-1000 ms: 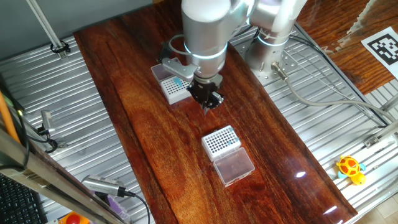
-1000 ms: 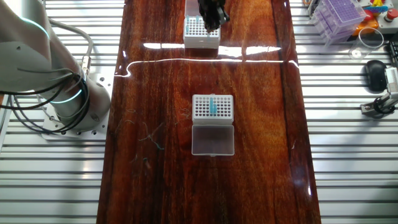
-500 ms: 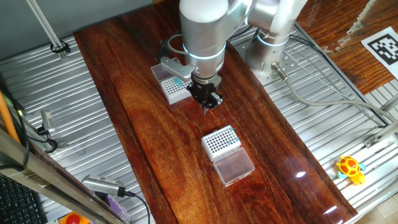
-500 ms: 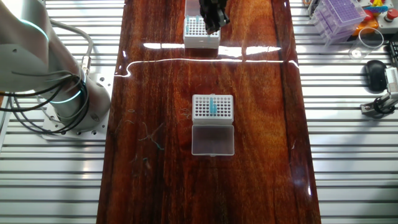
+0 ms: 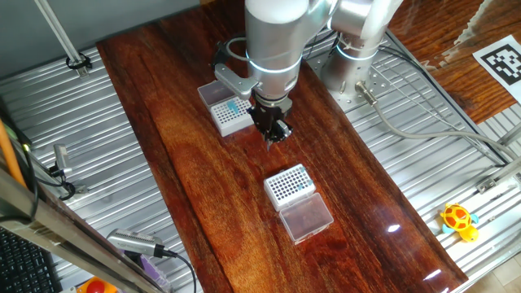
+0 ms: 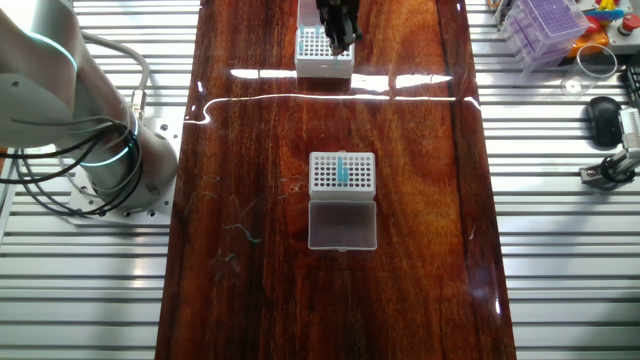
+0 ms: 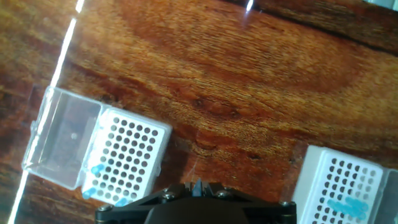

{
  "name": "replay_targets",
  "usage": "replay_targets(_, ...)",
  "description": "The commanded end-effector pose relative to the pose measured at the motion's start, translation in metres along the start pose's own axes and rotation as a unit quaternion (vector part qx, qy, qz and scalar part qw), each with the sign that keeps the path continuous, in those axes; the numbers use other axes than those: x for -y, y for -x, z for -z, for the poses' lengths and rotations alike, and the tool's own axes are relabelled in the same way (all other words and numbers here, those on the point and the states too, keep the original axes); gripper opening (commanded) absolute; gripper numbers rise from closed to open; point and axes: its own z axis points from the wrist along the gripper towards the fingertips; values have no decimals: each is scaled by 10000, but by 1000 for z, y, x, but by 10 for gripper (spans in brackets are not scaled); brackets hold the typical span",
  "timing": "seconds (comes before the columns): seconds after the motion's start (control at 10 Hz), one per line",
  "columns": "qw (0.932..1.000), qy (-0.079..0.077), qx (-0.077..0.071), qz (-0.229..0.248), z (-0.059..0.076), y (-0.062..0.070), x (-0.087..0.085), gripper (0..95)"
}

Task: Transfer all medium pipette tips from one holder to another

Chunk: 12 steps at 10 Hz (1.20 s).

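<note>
From my station, the gripper hangs over the wooden table, in the gap between the two tip holders. In the hand view the gripper shows at the bottom edge with its fingers drawn together to a narrow point. It looks clenched to me. I cannot tell whether a tip is pinched there; whatever sits at the point is too small to read.

The medium pipette tips show as a teal patch in the white rack just up-table of the gripper, partly tucked behind the arm. That rack's clear lid lies open on the side away from the claw. The gripper is near this rack but not over its hole grid, and nothing touches.

The second rack sits down-table of the gripper, farther off, with its own hinged lid folded flat beyond it. From this side I see mostly dark holes in its grid, with a little teal toward the right edge.

In the other fixed view the gripper appears at the top edge beside one rack, and a short teal column stands in the rack at mid-table, well apart from it.

Looking along the fingers, both holders carry teal: a few tips along one edge of the left holder, and a short row in the right one. Bare wood lies straight ahead of the fingers.
</note>
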Motion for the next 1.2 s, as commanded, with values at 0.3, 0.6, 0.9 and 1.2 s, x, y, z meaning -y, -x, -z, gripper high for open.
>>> replay_targets(0.3, 9985, 22, -4, 538, -5, -1, 73, 0)
replay_targets(0.6, 9964, 73, 8, 844, -3, 6, 132, 0)
replay_targets(0.9, 9956, 97, 18, 934, 3, -1, 165, 0)
replay_targets(1.2, 9962, 100, 71, 858, -1, -11, 177, 0)
